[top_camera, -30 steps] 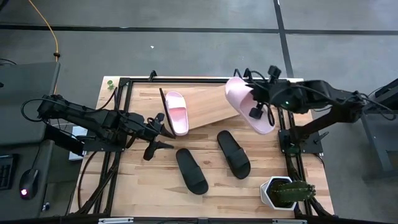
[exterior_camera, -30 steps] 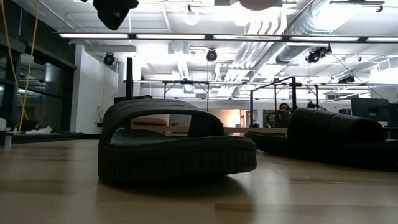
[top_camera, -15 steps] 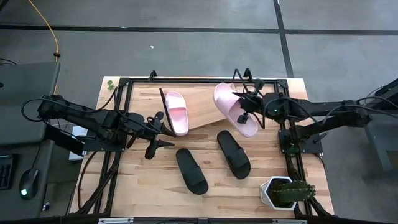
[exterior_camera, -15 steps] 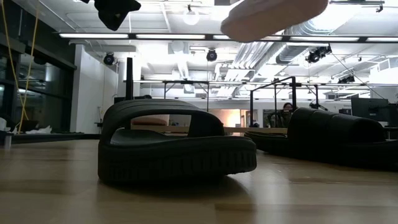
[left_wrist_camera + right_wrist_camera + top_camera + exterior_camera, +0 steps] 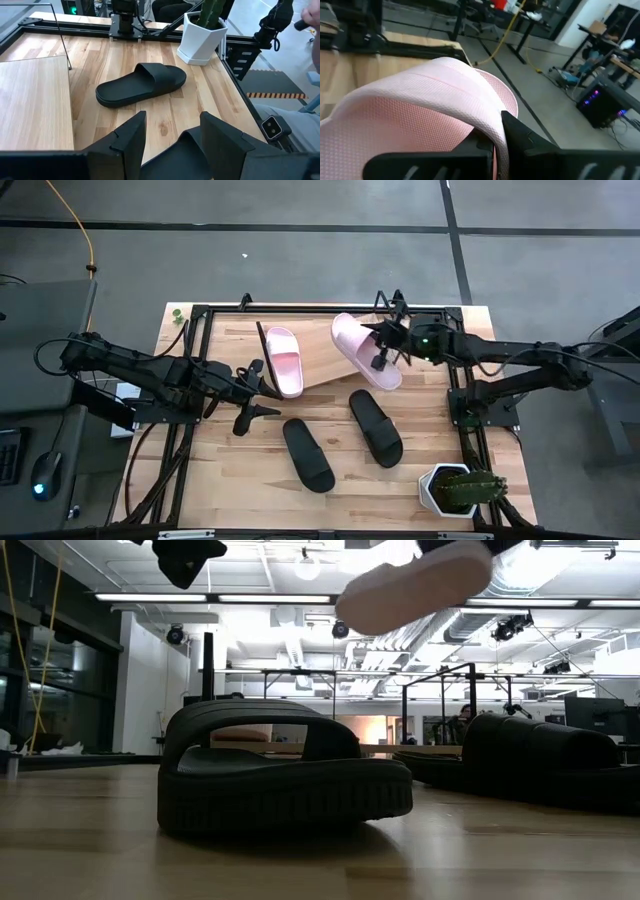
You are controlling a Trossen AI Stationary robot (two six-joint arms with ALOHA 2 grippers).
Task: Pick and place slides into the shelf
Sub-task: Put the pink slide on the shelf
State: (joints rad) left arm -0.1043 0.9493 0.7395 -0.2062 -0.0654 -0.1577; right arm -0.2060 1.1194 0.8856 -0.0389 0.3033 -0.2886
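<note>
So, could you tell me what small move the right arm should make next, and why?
Probably lower the pink slide onto the shelf and then let go. The right tool holds it by the strap, raised over the shelf's bare right part, beside the pink slide already resting there.

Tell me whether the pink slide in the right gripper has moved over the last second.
Yes. In the high view, the pink slide held by the right gripper has shifted left, from the table's right frame rail to over the shelf.

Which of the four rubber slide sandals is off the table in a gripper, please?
The pale pink rubber slide held by the right gripper above the tilted wooden shelf; the other three lie unheld.
</note>
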